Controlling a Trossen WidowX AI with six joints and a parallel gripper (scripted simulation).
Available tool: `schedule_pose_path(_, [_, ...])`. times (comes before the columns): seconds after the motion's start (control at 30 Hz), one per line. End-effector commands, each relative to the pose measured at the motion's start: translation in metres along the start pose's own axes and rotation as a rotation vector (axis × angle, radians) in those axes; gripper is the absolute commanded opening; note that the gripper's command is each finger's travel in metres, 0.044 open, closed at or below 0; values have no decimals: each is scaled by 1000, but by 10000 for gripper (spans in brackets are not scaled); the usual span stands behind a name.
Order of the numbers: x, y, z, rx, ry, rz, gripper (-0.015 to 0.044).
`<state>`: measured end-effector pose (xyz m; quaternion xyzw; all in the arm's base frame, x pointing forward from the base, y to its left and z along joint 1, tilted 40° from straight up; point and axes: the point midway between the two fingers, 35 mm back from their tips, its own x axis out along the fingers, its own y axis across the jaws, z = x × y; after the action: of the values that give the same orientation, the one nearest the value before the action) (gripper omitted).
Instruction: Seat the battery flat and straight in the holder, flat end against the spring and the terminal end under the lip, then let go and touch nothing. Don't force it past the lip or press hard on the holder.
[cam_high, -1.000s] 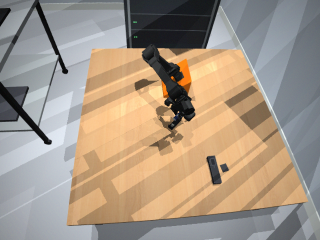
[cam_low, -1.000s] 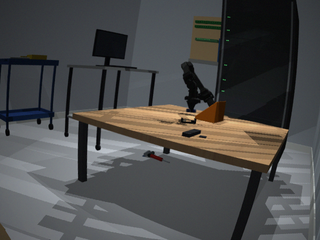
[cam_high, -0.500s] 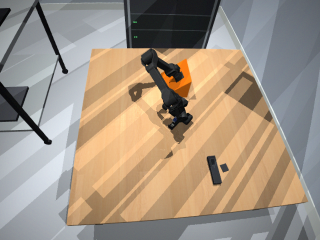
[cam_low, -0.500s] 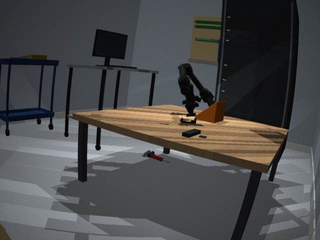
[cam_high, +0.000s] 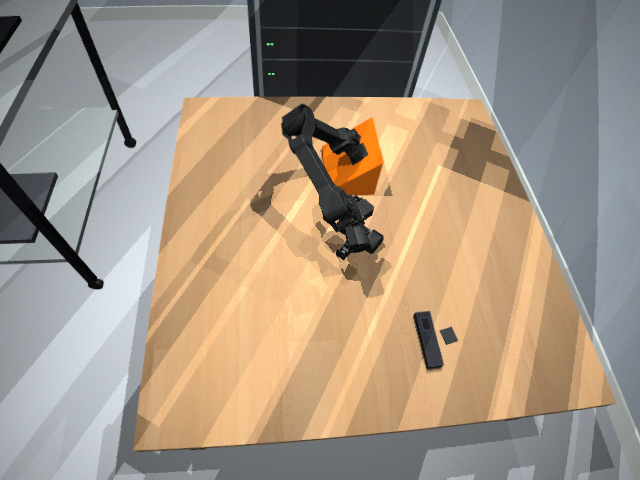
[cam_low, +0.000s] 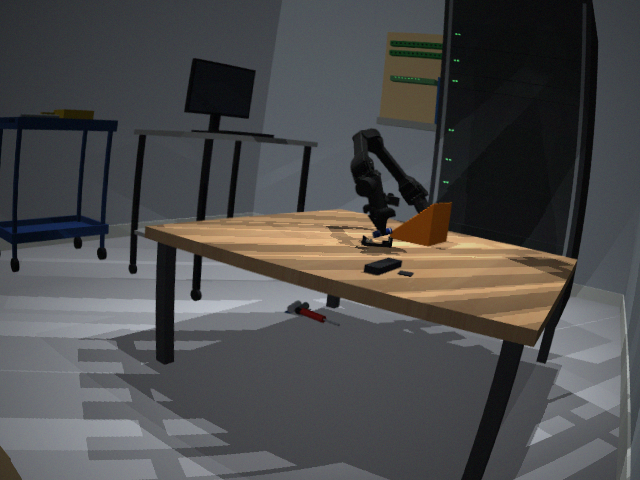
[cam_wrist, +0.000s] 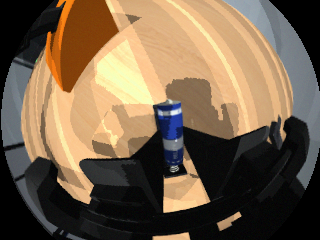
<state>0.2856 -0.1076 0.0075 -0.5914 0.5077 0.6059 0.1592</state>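
Note:
The blue and silver battery (cam_low: 382, 233) (cam_wrist: 173, 129) is between the fingers of my gripper (cam_low: 383, 230) (cam_wrist: 171, 132), which is shut on it. In the wrist view its terminal nub points up the frame and its other end is near the coiled spring. The small black holder (cam_low: 376, 244) (cam_wrist: 176, 174) (cam_high: 342, 253) is on the table below. In the exterior view the battery is just above the holder, slightly tilted, with a narrow gap below it. The battery and fingers cover most of the holder in the wrist view; the lip cannot be made out. Contact with the spring cannot be judged.
An orange wedge-shaped block (cam_high: 360, 166) (cam_low: 433, 225) (cam_wrist: 86, 42) stands under the arm's base. A black oblong box (cam_high: 428, 341) (cam_low: 383, 266) and a small dark square (cam_high: 448, 335) (cam_low: 405, 273) lie toward the table's front right in the top view.

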Motion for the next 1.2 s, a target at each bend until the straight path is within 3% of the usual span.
schedule_pose_path(0.0, [3, -1, -2, -3, -45, 3, 73])
schedule_pose_path(0.63, [12, 0, -12, 3, -211, 3, 73])
schedule_pose_path(1.17, [11, 0, -21, 3, -216, 6, 73])
